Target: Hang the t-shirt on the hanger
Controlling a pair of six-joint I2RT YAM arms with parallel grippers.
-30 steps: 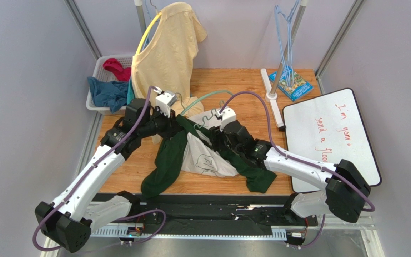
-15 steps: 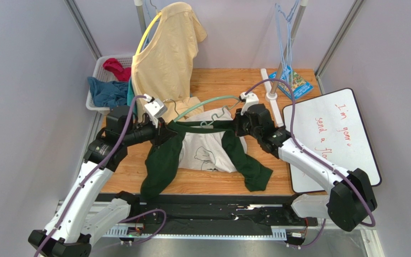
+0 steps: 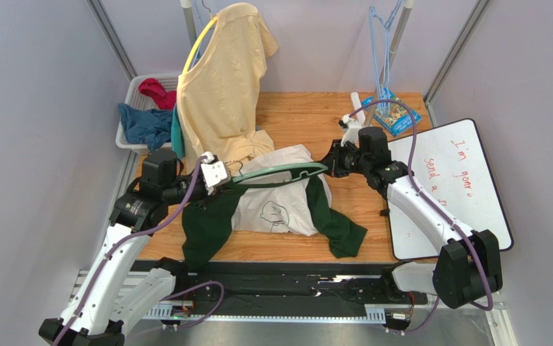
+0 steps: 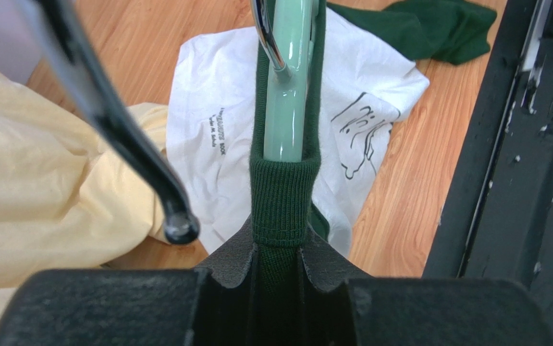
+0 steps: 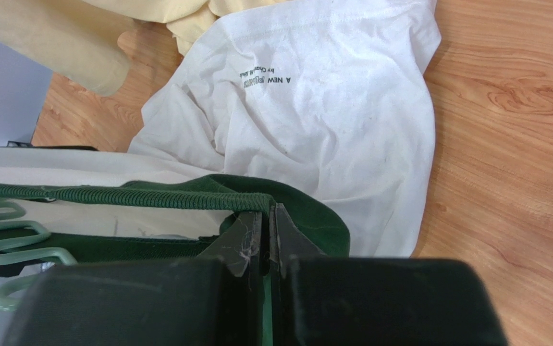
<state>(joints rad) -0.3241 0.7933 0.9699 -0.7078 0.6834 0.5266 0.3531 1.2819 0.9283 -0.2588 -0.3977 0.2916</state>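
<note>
The t-shirt (image 3: 275, 210), white with dark green sleeves, hangs stretched between both grippers above the table. My left gripper (image 3: 221, 180) is shut on the ribbed green collar (image 4: 283, 194). The pale green hanger (image 4: 288, 101) runs inside that collar, away from the jaws. My right gripper (image 3: 331, 164) is shut on the collar's opposite end (image 5: 185, 198). The hanger (image 3: 279, 171) spans the gap between the two grippers, its wavy notches (image 5: 12, 241) showing in the right wrist view. The left gripper (image 4: 283, 241) and right gripper (image 5: 267, 216) both pinch fabric only.
A pale yellow-tan shirt (image 3: 221, 79) hangs on a yellow hanger at the back left, its hem touching the table. A white basket (image 3: 133, 90) of clothes stands beside it. Light blue hangers (image 3: 384, 58), a stand base (image 3: 362, 108), a blue book (image 3: 394, 112) and a whiteboard (image 3: 445, 187) lie to the right.
The right gripper shut on the collar and swung right and back. The left arm pulled left. The collar is now stretched taut along the hanger and the shirt is lifted higher.
</note>
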